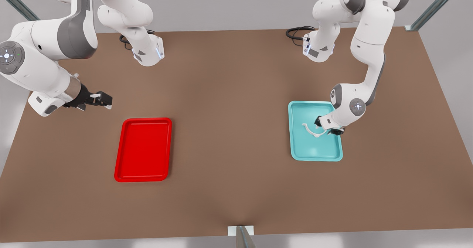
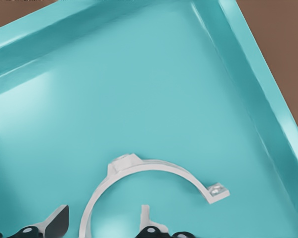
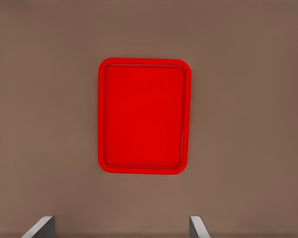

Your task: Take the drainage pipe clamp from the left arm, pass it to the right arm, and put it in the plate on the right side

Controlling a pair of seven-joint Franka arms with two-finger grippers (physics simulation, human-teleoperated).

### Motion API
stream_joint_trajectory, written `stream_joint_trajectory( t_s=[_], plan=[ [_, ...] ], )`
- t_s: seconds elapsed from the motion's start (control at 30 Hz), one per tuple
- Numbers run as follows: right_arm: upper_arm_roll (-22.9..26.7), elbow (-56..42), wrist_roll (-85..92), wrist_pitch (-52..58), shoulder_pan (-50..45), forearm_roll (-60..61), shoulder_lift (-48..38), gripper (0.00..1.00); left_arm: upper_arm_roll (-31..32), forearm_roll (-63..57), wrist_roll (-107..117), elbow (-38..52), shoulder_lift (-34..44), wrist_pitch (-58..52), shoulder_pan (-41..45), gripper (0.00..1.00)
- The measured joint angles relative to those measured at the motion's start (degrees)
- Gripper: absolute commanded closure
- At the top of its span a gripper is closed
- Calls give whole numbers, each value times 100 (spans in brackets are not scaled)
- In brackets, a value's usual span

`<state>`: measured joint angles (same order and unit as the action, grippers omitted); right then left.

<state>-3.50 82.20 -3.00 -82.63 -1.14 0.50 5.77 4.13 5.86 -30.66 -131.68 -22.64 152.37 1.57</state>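
Front view, setting: brown bench [image 1: 229,137] under two white arms, with a red plate [image 1: 143,149] on this view's left and a teal tray [image 1: 314,131] on its right.
Front view, clamp: the pipe clamp [image 1: 309,129] lies in the teal tray, with the left end effector [image 1: 330,129] down at it.
Left wrist view: fingers [image 2: 57,221] spread either side of the clamp's [image 2: 139,176] band, seemingly not yet closed.
Right wrist view: fingertips [image 3: 39,228] set wide, empty, above the plate [image 3: 144,116].
Right end effector [image 1: 99,99]: waits aloft.
Progress: pickup beginning; handover and placing remain.
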Motion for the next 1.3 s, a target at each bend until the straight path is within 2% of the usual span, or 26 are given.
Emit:
stream_joint_trajectory(
  t_s=[0.3, 0.5, 0.63, 0.9, 1.1, 1.3],
  plan=[
    [4, 0, 21, 9, 9, 0, 0, 0, -7, 0, -203, -4, -56, 142, -50, 32],
    [9, 0, 41, 9, 11, 0, 0, 0, -24, -6, -299, -85, 12, 160, -68, 35],
    [9, 0, 52, 10, 9, 0, 0, 0, -26, -10, -357, -128, 26, 165, -162, 50],
    [15, 2, 77, 13, 10, 4, 0, 0, -26, -12, -445, -132, 12, 168, -209, 62],
    [26, 6, 106, 13, 20, 8, 0, 0, -27, -18, -481, -132, 6, 172, -213, 79],
    [26, 10, 131, 16, 18, 9, 0, 0, -28, -21, -483, -132, -18, 180, -256, 79]
  ],
)
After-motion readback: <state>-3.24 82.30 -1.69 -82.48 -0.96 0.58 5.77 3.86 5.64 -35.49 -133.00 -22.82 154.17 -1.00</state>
